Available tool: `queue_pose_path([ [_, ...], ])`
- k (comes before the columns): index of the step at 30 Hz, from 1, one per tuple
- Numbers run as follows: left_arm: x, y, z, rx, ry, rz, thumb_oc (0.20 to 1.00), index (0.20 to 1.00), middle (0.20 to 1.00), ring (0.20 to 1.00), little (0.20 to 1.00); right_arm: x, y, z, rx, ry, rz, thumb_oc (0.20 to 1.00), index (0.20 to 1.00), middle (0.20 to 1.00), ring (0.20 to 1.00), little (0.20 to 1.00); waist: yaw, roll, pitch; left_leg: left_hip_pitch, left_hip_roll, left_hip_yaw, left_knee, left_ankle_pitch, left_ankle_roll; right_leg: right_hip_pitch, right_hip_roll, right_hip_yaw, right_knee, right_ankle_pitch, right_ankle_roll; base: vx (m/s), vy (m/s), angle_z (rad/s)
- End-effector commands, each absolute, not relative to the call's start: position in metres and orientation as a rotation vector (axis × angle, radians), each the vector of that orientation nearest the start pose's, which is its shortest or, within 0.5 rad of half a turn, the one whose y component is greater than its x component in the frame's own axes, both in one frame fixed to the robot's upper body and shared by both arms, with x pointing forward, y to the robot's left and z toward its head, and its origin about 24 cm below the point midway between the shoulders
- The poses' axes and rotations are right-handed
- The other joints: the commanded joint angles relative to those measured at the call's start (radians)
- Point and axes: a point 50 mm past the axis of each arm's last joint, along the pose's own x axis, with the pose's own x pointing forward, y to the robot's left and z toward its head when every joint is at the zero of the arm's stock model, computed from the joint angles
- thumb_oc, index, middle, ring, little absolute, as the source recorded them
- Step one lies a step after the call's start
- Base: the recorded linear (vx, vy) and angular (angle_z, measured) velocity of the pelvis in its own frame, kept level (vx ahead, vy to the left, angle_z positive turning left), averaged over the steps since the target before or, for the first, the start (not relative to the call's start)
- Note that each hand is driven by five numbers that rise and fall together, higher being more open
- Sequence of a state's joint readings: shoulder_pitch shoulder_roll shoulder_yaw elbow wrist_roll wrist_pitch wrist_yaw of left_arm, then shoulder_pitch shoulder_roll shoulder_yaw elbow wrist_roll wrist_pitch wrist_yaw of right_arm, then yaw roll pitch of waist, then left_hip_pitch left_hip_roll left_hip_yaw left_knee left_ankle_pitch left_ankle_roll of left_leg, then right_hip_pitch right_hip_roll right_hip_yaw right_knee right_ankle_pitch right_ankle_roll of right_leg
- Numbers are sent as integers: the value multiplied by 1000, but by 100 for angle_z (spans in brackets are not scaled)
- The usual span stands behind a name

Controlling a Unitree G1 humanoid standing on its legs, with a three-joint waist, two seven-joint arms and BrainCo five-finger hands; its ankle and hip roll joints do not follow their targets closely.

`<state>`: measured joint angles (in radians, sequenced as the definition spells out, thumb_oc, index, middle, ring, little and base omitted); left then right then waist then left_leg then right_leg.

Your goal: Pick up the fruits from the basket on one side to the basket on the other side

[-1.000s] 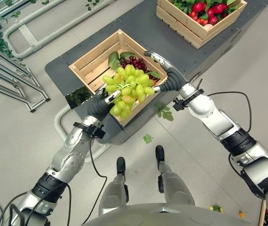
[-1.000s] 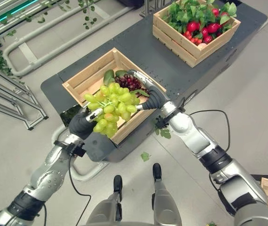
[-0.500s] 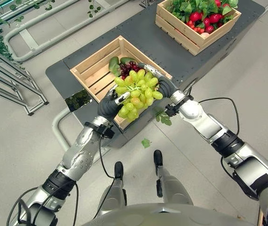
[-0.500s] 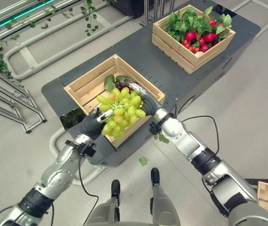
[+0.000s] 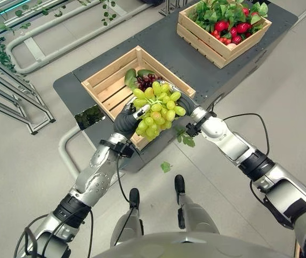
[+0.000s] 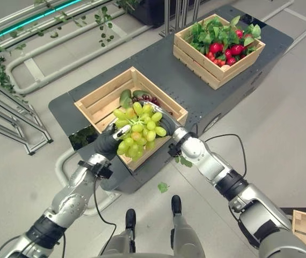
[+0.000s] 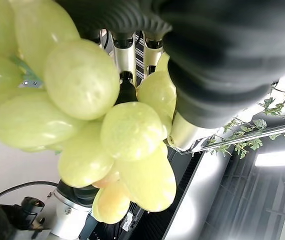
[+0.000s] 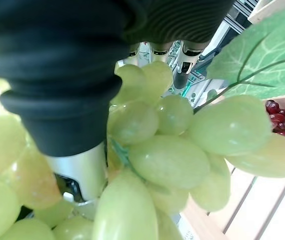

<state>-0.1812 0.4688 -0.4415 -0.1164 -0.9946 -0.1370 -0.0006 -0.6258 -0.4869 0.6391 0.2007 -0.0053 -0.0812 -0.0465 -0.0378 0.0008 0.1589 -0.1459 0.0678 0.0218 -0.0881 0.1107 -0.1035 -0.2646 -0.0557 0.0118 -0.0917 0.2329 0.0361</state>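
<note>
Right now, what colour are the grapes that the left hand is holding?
Light green grapes, clearest in the left eye view.

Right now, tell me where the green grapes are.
In the eye views the green grapes sit between the left hand and right hand, over the near corner of the nearer wooden crate.

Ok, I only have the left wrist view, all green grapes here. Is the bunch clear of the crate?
Observer: Raised, yes: the green grapes hang over the near crate's front rim, held in the left hand.
Operator: Anything else in that crate?
Observer: Dark red grapes and a green leaf in its far corner.
Operator: And the other crate?
Observer: The far crate, holding red fruit and leaves, sits further right on the dark platform.
</note>
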Motion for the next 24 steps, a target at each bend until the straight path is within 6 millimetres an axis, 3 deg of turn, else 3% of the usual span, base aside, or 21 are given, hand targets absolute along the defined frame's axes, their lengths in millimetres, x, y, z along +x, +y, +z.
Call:
queue_pose_path([
  [1,273,83,131,-534,-211,-654,200,200,200,200,200,314,-35,153,-574,-523,655,1000,1000,1000,1000,1000,15,-20,-25,-1,-52,-5,1,-66,47,60,-30,-62,4,-141,106,0,0,0],
  [10,278,77,128,-531,-186,-671,200,200,200,200,200,310,-14,158,-522,-523,765,1000,1000,1000,1000,1000,20,-25,-30,-3,-52,-4,1,-63,45,58,-29,-63,4,-138,105,0,0,0],
  [11,278,77,128,-529,-186,-671,200,200,200,200,200,309,-12,160,-509,-525,774,341,341,341,341,341,21,-26,-31,-3,-51,-4,1,-62,45,59,-28,-63,4,-139,104,0,0,0],
  [12,278,77,128,-529,-186,-671,200,200,200,200,200,309,-12,160,-509,-525,774,341,341,341,341,341,21,-26,-31,-3,-51,-4,1,-62,45,59,-28,-63,4,-139,104,0,0,0],
  [13,278,77,127,-532,-183,-671,200,200,200,200,200,309,-12,160,-504,-525,770,200,200,200,200,200,21,-26,-31,-3,-50,-4,1,-62,45,59,-28,-63,4,-139,104,0,0,0],
  [24,276,74,124,-533,-169,-671,200,200,200,200,200,308,-16,160,-517,-541,750,200,200,200,200,200,21,-29,-38,4,-45,-6,1,-65,42,66,-27,-66,4,-142,104,0,0,0],
])
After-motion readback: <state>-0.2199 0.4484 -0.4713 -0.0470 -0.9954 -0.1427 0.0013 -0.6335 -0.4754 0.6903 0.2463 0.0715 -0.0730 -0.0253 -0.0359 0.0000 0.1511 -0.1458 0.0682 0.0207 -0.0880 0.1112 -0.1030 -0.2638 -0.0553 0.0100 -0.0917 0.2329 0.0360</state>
